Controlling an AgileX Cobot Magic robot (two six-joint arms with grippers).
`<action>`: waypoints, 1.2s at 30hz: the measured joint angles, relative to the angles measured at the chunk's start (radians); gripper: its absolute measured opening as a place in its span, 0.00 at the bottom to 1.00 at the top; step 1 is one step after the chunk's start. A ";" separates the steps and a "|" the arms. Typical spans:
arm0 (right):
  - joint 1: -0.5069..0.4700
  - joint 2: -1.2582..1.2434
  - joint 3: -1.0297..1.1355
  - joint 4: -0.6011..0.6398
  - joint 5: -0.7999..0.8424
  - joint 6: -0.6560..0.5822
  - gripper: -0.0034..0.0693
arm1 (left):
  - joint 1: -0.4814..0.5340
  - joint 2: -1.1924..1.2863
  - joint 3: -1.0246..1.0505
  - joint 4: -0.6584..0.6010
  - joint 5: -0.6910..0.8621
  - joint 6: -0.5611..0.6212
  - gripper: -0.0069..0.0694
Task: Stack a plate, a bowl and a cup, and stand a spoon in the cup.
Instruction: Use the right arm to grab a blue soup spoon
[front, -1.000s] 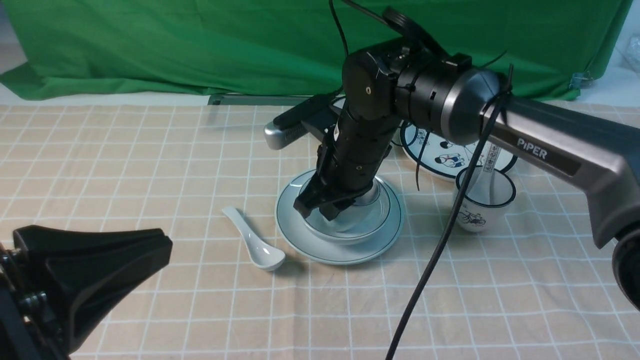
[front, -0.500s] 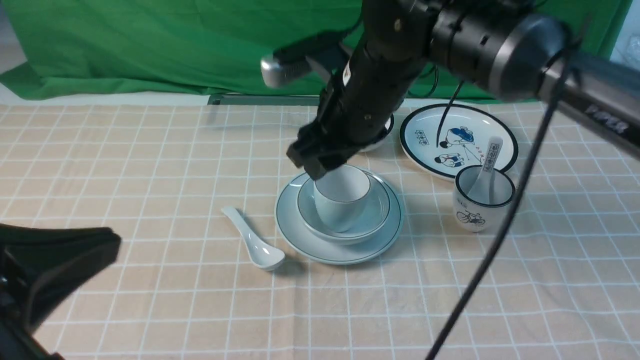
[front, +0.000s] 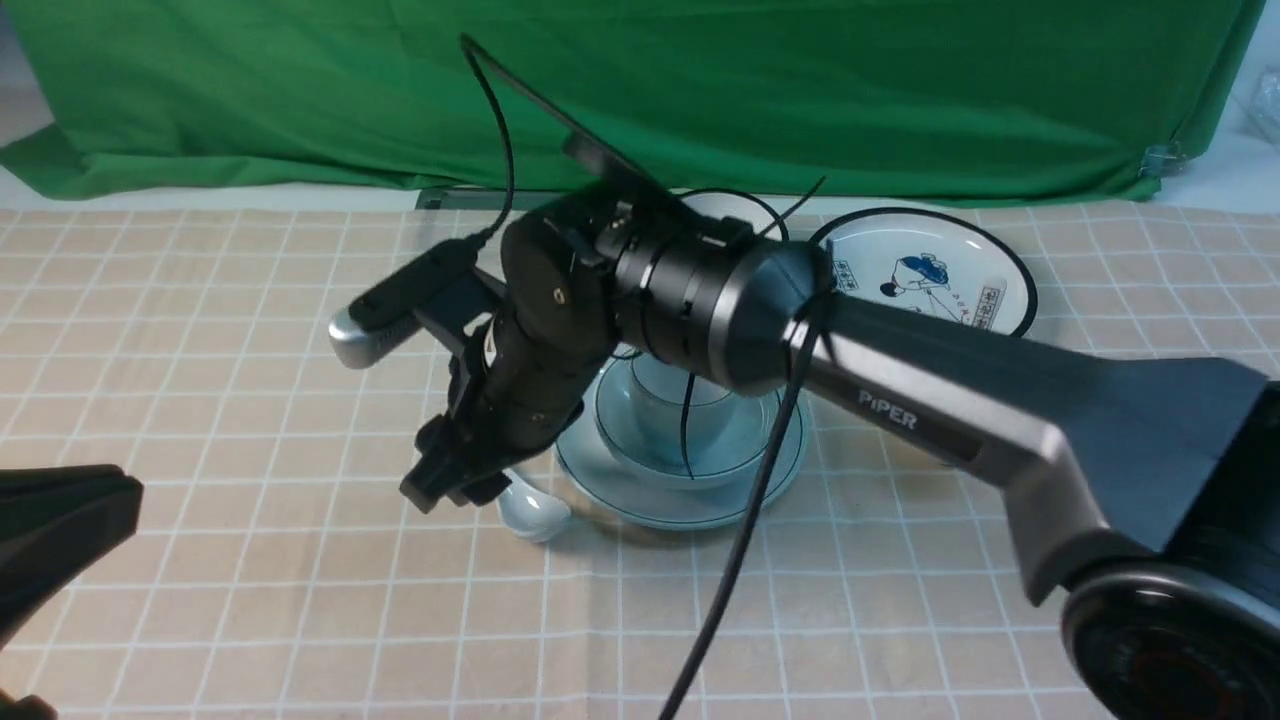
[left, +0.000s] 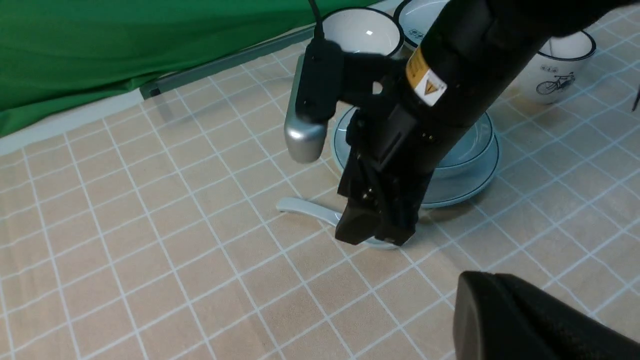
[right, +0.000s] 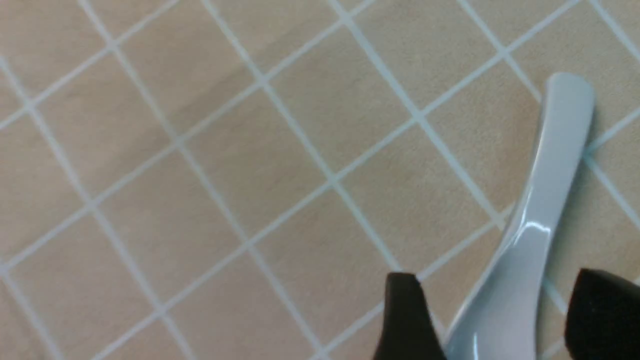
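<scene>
The pale blue-green cup (front: 655, 405) stands in the bowl (front: 725, 455) on the plate (front: 640, 502) at the table's middle. The plain white spoon (front: 530, 510) lies on the cloth just left of the plate. My right gripper (front: 450, 490) is open and low over the spoon. In the right wrist view its fingertips (right: 400, 295) stand on either side of the spoon's (right: 540, 200) handle near the bowl end, without gripping it. The left wrist view shows the same gripper (left: 372, 232) over the spoon (left: 305, 207). My left gripper (front: 100, 500) is shut and empty at the near left.
A white black-rimmed bowl (left: 362, 30) and a cartoon plate (front: 930, 270) stand at the back. A bicycle cup (left: 560, 75) with a printed spoon (front: 990, 300) stands right of the stack. My right arm crosses above the stack, its cable hanging in front.
My right gripper let go of the cup in the bowl, rose, then swung left and down over the spoon. My left gripper drew back toward the near left.
</scene>
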 joint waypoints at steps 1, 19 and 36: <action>-0.009 0.019 -0.012 0.000 -0.019 0.001 0.67 | 0.000 0.000 0.000 -0.003 0.000 0.000 0.09; -0.028 0.121 -0.071 -0.004 -0.099 0.019 0.55 | 0.000 0.000 0.000 -0.020 -0.001 0.012 0.09; -0.028 0.014 -0.079 -0.001 -0.048 0.018 0.30 | 0.000 0.000 0.000 -0.021 -0.001 0.012 0.09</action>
